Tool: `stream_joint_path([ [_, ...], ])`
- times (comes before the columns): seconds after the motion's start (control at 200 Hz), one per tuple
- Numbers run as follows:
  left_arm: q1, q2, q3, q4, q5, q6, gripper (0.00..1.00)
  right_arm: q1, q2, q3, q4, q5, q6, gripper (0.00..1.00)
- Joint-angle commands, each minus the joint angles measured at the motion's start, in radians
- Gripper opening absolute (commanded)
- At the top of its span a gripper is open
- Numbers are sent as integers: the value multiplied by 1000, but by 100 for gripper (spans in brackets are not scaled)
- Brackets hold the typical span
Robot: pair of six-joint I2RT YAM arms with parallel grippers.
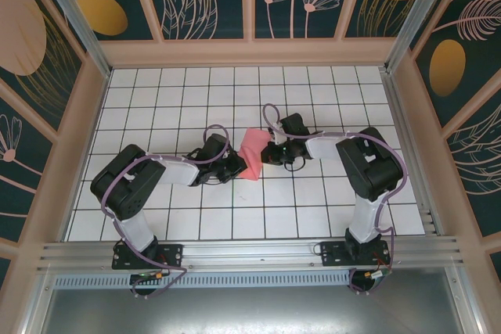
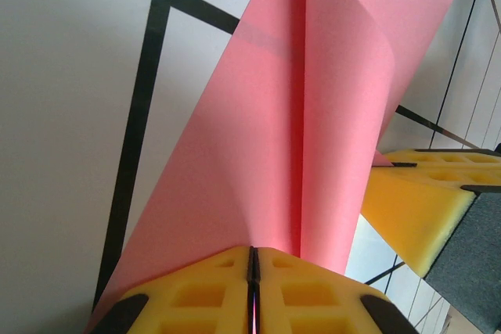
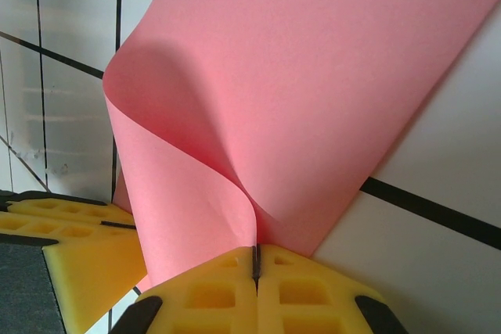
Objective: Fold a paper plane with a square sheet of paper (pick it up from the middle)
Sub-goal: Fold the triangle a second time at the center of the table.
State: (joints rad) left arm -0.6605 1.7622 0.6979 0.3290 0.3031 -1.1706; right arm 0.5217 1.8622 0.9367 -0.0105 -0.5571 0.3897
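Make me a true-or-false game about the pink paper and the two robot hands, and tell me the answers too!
1. The right gripper pinches the thin salmon-pink sheet of paper. True.
2. The sheet of paper lies flat on the white table with black grid lines. False: it curls and bends between the two grippers.
3. The left gripper is wide open. False: it is nearly shut, with its tips on top of the paper.
4. The sheet of paper is plain, with no drawing on it. True.
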Motion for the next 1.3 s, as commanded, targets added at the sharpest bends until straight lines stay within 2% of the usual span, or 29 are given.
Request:
stream_joint_path([
  [0.0,-6,-5,-5,-84,-24,25,11,11,21,20,-33,24,-29,7],
  [0.535,-6,0,-3,-95,-30,35,11,14,-1,37,-26,-13,-44,7],
  [1.031,-7,-9,-6,-97,-37,36,11,15,38,40,-51,16,-52,7],
  [1.176,-6,-41,-5,-98,-53,38,12,15,44,34,-53,24,-49,7],
  [1.216,-7,-91,-8,-97,-67,37,11,15,43,33,-55,25,-48,7],
  [1.296,-4,-141,-8,-95,-89,36,6,15,44,30,-55,31,-48,7],
])
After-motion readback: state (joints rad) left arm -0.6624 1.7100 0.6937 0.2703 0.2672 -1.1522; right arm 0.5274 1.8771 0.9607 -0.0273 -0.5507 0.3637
